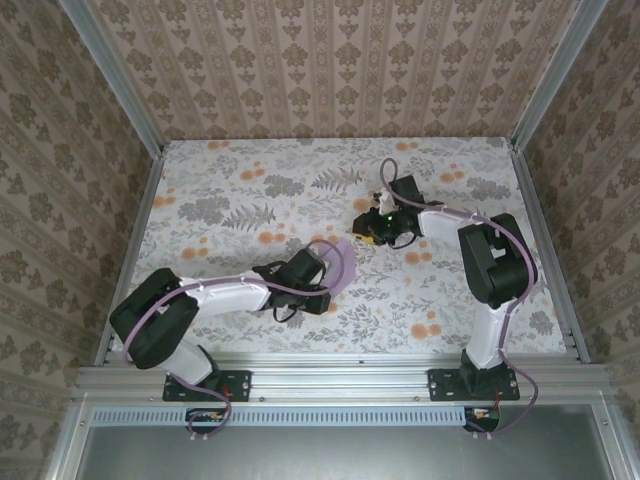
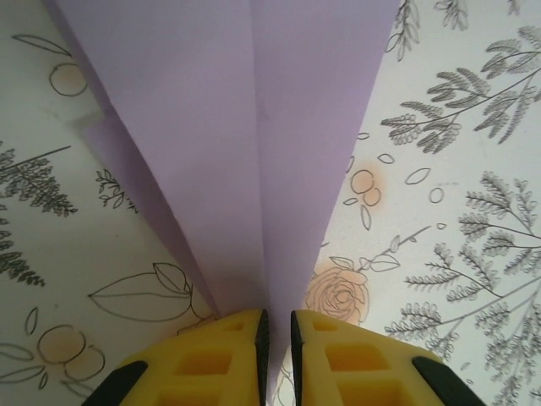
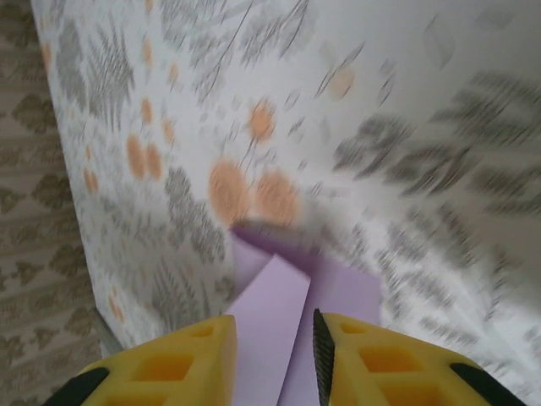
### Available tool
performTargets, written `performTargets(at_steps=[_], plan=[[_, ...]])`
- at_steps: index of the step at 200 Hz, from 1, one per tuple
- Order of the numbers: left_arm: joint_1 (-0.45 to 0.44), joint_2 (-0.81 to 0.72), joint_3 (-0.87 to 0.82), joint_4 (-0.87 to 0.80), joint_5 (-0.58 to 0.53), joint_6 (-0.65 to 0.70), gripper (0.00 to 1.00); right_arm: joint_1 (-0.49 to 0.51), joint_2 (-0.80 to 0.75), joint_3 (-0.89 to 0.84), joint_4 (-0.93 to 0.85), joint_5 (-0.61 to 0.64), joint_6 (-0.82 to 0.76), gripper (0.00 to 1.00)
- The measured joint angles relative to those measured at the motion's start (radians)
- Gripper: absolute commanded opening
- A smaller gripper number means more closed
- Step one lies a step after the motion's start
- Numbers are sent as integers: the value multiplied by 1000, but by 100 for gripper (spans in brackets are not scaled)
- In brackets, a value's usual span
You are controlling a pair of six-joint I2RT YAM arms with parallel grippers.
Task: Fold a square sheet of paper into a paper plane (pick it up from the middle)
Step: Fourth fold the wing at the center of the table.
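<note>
Left pincer (image 1: 326, 268), in the top view, sits near the middle of the floral tabletop (image 1: 230, 200), its tip at the lavender paper plane (image 1: 343, 258). The right pincer (image 1: 369, 236) is just to the far right of the paper.

From the left wrist, the left pincer (image 2: 279, 326) is slightly open over the narrow end of the paper plane (image 2: 245, 127), which widens away from it with its centre crease showing.

The right wrist view is blurred. The right pincer (image 3: 275, 334) is released, fingers apart, and the paper plane (image 3: 272, 292) shows through the gap.
</note>
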Motion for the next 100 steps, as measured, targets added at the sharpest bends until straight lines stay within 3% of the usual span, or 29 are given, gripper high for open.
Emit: performTargets(at_steps=[60, 100], plan=[[63, -56, 6, -18, 6, 2, 24, 113, -22, -94, 33, -6, 26, 40], [107, -56, 6, 2, 34, 6, 29, 133, -20, -98, 47, 5, 39, 42]])
